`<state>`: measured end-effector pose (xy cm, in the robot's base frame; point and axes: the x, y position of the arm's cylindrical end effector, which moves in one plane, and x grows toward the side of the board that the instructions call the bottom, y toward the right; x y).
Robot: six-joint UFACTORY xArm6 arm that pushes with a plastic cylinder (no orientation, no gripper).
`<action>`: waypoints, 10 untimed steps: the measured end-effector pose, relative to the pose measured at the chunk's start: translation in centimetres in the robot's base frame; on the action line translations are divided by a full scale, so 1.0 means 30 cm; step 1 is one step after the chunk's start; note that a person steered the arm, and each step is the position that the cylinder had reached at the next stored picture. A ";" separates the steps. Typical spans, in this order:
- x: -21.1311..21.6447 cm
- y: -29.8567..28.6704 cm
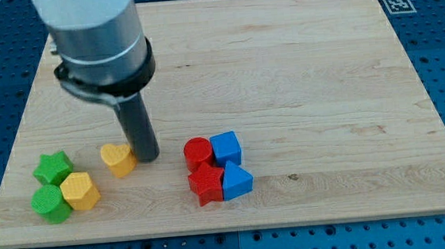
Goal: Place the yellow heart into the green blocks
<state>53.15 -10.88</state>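
The yellow heart (118, 159) lies on the wooden board at the lower left. My tip (147, 158) stands right against the heart's right side. To the heart's left sit a green star (54, 167) and, below it, a green round block (50, 203). A yellow hexagon (80, 191) sits against the green round block's right side, below and left of the heart.
A cluster sits right of my tip: a red cylinder (198, 153), a blue cube (226, 148), a red star (208, 183) and a blue triangle (237, 180). The board's bottom edge (230, 226) is close below the blocks. The arm's grey body (96, 39) hangs over the upper left.
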 end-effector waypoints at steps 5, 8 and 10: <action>-0.161 0.017; -0.185 -0.152; -0.113 -0.132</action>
<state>49.76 -14.82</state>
